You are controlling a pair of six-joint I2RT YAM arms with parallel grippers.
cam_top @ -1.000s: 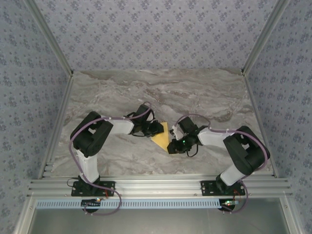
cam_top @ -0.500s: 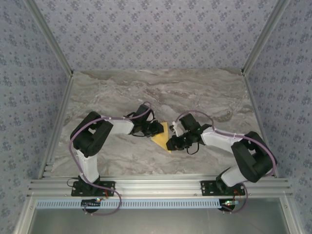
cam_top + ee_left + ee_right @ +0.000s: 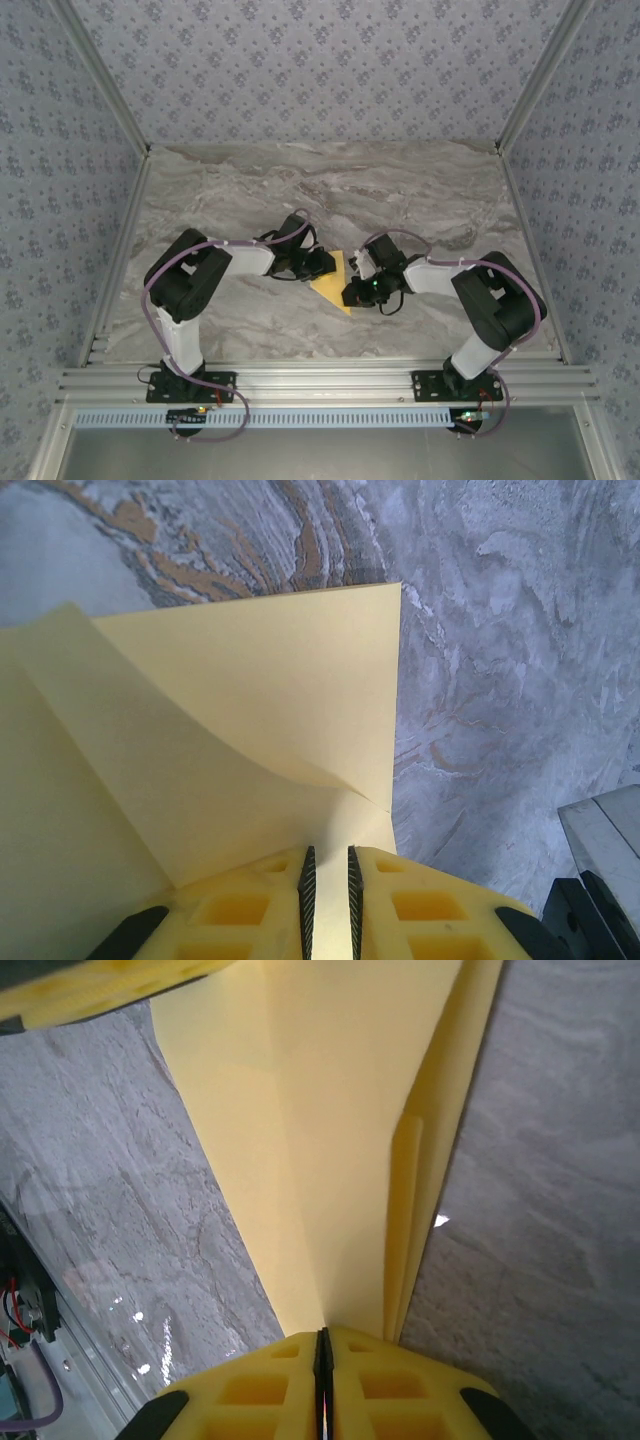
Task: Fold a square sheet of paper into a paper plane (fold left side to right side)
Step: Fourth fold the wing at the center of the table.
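Note:
The mustard-yellow sheet of paper lies folded into a pointed shape on the marble table between both grippers. In the left wrist view one flap of the sheet curls up off the layer below. My left gripper rests at the sheet's left edge, jaws a narrow slit apart, with paper showing in the gap. My right gripper is shut on the sheet's right side. In the right wrist view stacked layers of the sheet run straight away from its closed jaws.
A yellow finger of the left gripper shows at the top left of the right wrist view. The marble table is walled by aluminium rails and patterned panels. Both arm bases sit at the near edge.
My right gripper has closed onto the paper while its forearm and elbow shifted a little. The left arm has not moved.

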